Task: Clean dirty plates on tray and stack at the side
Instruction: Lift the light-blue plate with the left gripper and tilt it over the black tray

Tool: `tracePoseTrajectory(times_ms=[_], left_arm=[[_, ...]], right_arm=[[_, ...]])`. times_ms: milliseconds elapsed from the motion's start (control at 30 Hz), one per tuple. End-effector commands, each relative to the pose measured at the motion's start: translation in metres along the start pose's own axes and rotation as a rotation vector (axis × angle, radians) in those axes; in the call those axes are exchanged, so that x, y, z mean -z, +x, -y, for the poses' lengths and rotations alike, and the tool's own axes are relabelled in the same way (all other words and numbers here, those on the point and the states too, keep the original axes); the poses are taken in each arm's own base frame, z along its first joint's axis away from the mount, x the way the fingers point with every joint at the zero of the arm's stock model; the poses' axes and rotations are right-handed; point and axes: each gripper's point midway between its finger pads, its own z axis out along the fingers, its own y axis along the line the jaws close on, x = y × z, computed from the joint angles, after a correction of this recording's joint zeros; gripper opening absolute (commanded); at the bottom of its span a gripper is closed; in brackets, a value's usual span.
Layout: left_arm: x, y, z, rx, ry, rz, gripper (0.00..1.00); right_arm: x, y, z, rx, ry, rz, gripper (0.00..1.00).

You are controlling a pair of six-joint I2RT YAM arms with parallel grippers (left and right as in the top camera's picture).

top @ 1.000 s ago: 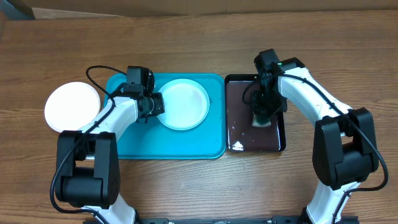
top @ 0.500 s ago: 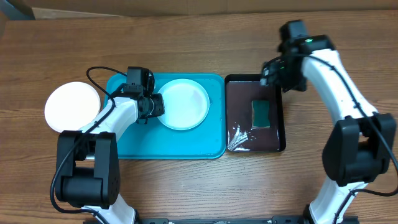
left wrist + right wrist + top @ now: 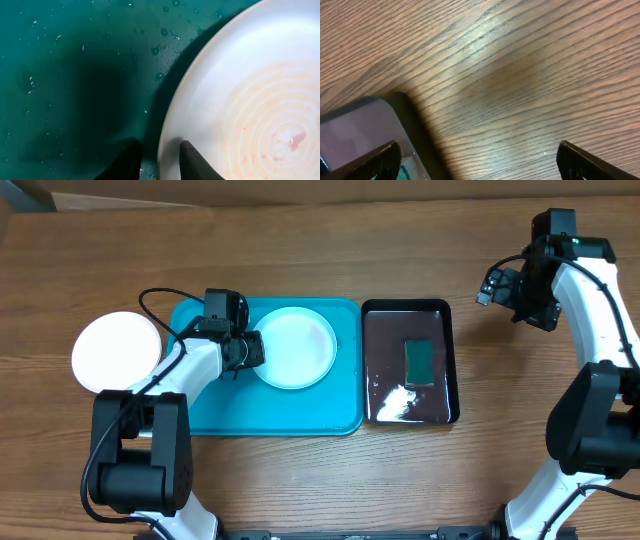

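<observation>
A: How does the left end effector (image 3: pixel 250 350) stand?

B: Its 2 fingers (image 3: pixel 192 161) are slightly apart and closing on the left rim of the plate (image 3: pixel 293 348). 1 finger lies on the plate's white upper face. The other sits just outside the rim, above the wet turquoise tray (image 3: pixel 210 405).

A: And where is that plate on the tray?

B: It lies flat in the tray's upper middle, wholly inside the tray's rim. The left wrist view shows a faint orange-pink film on its ringed centre and 1 small reddish smear (image 3: pixel 297 140). Water droplets dot the tray beside it.

A: Are there other plates?

B: A second plate (image 3: pixel 116 352) rests on the worktop (image 3: pixel 320 240) just left of the tray, outside its rim. Its top face looks white. I cannot tell whether more lie beneath it.

A: What about the right end effector (image 3: pixel 497 288)?

B: It is well to the right of the tray, above bare worktop. Its fingers are spread wide, holding and touching nothing. In the right wrist view they sit at the 2 bottom corners, with wood grain between them.

A: What lies between it and the tray?

B: A black tray (image 3: pixel 385 340) lies just beside the tray's right edge. It holds a green sponge (image 3: pixel 419 362) and a wet glint near its lower edge.
</observation>
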Motion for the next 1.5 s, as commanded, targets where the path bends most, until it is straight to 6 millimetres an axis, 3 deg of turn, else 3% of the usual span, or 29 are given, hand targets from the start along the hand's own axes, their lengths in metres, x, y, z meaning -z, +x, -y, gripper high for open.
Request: tracePoseTrajectory(times_ms=[0,133,267,400,533,733,1067,1167,1467], left_arm=[[-0.002,0.012,0.0,0.0,0.0,-0.023,0.24],[-0.002,0.014,0.0,0.0,0.0,-0.027,0.18],[-0.003,0.015,-0.001,0.0,-0.002,-0.031,0.05],[0.004,0.005,-0.001,-0.008,0.001,-0.007,0.04],[0.028,-0.017,0.002,-0.01,-0.005,0.051,0.04],[0.088,-0.052,0.007,-0.017,-0.024,0.199,0.04],[0.179,-0.072,0.031,-0.067,-0.011,0.445,0.04],[0.192,-0.073,0.046,-0.102,-0.028,0.497,0.04],[0.197,-0.064,0.103,-0.225,-0.07,0.583,0.04]], right_arm=[[0.005,-0.006,-0.001,-0.001,-0.007,0.024,1.0],[0.005,-0.006,-0.001,-0.001,-0.007,0.023,1.0],[0.005,-0.006,-0.001,-0.001,-0.007,0.024,1.0],[0.005,-0.006,-0.001,-0.001,-0.007,0.023,1.0],[0.005,-0.006,-0.001,0.0,-0.007,0.023,1.0],[0.005,-0.006,-0.001,0.0,-0.007,0.023,1.0],[0.005,-0.006,-0.001,-0.001,-0.007,0.023,1.0],[0.005,-0.006,-0.001,0.0,-0.007,0.023,1.0],[0.005,-0.006,-0.001,-0.001,-0.007,0.023,1.0]])
